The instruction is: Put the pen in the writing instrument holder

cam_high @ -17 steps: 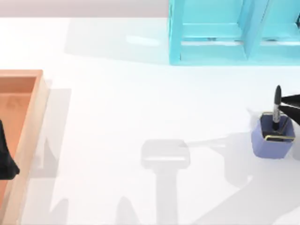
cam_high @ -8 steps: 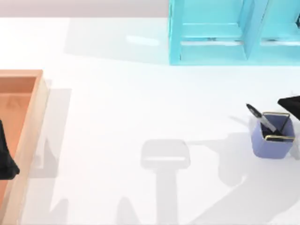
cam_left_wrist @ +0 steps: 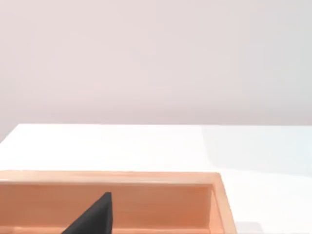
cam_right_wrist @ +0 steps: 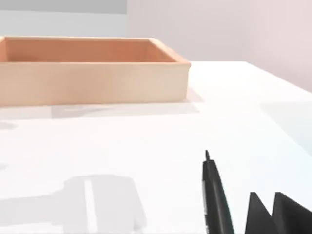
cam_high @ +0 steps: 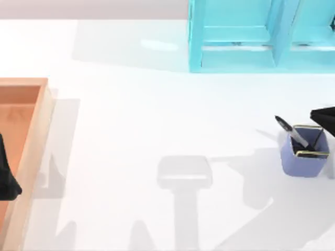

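Observation:
The black pen [cam_high: 293, 134] stands in the periwinkle-blue writing instrument holder [cam_high: 303, 159] at the table's right. Its lower end is inside the cup, and its upper end leans over the gold rim toward the back left. My right gripper [cam_high: 325, 116] is at the right edge, just behind and right of the holder, open and apart from the pen. In the right wrist view the pen [cam_right_wrist: 215, 195] rises beside the right gripper [cam_right_wrist: 265, 196], with nothing between the fingers. My left gripper [cam_high: 6, 180] is parked over the wooden tray [cam_high: 32, 136] at the far left.
A large cyan shelf unit [cam_high: 246, 36] stands at the back right. The wooden tray [cam_right_wrist: 92, 73] also appears across the table in the right wrist view, and its rim [cam_left_wrist: 122, 178] lies under the left gripper [cam_left_wrist: 95, 217].
A second ago the right gripper held the pen upright in the holder. It has since let go and drawn back to the right, and the pen has tipped toward the back left.

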Robot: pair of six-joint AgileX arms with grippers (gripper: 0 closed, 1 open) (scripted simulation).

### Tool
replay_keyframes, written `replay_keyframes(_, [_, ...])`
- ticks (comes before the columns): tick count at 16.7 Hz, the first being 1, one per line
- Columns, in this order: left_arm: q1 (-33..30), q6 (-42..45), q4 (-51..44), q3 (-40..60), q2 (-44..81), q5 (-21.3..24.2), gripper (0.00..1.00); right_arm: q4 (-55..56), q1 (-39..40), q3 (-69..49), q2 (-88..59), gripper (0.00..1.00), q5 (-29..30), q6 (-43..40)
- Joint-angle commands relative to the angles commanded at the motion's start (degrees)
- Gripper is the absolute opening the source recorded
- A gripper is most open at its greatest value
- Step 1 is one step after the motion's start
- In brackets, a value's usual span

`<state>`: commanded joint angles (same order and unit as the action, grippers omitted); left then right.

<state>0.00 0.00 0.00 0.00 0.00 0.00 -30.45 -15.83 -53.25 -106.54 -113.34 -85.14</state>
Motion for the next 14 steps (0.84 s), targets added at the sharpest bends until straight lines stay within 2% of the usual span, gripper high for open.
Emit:
replay_keyframes(8, [0.0, 0.0, 0.0, 0.0, 0.0, 0.0, 1.00, 0.0, 0.0, 0.0, 0.0, 0.98, 0.0, 0.0])
replay_keyframes(14, [0.0, 0.0, 0.0, 0.0, 0.0, 0.0, 1.00, 0.0, 0.0, 0.0, 0.0, 1.00, 0.0, 0.0])
